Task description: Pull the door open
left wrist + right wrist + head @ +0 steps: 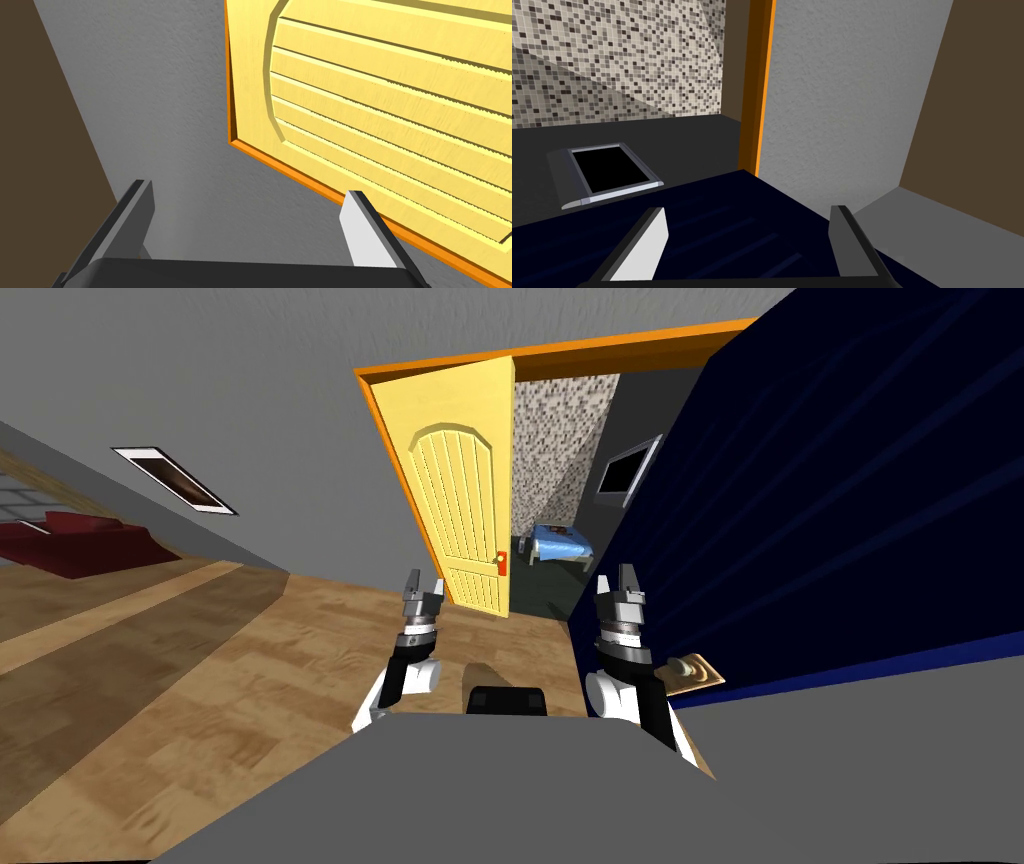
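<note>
The yellow door, panelled with an arched top, is being shown straight ahead in the head view. It is being held partly open inside its orange frame, with the hinged side toward the robot's left and the free edge toward the middle of the opening. A small red handle is being carried low on the leaf, just beside that free edge. Nothing is being touched by either gripper.

The left gripper is being held near the door's lower part, short of the handle and apart from it, with its two fingers spread wide and nothing between them. In the left wrist view the ribbed yellow panel and the orange edge are being faced beyond the fingers, with a grey wall beside them.

The right gripper is being held level with the left one, in front of the gap beside the leaf. Its fingers are likewise parted and empty, and a dark blue surface is being shown close to it on the robot's right.

Through the gap, a speckled tiled wall, a bed with a blue cover and a framed dark screen are being revealed. A wooden floor is being shown under the arms, with a red sofa well apart on the left.
</note>
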